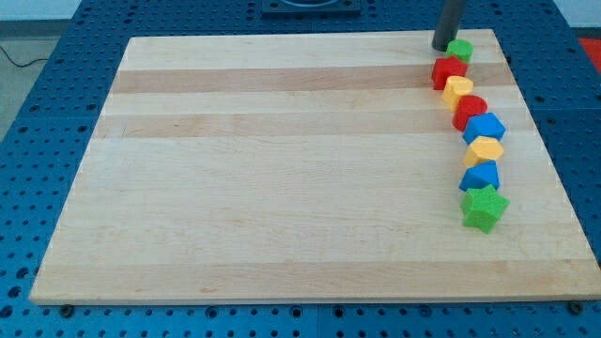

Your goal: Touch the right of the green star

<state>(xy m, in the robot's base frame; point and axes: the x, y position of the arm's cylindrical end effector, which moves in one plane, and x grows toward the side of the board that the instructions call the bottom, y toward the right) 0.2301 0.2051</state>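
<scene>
Altogether eight blocks line the bench's (282, 188) right edge: two red, two yellow, two blue, two green, star (485, 207) lowest. My tip (441, 47) touches the top green block (459, 50); no jaws exist.

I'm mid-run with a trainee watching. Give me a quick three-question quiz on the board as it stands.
1. True or false: my tip is touching the green star-shaped block.
2. Which block lies right beside my tip? A) small green round block B) blue block C) yellow block
3. Fill in: the blocks form a column along the wooden board's ____ side in the view.

Key: 1 false, it is at the column's opposite end; 2 A; 3 right.
</scene>
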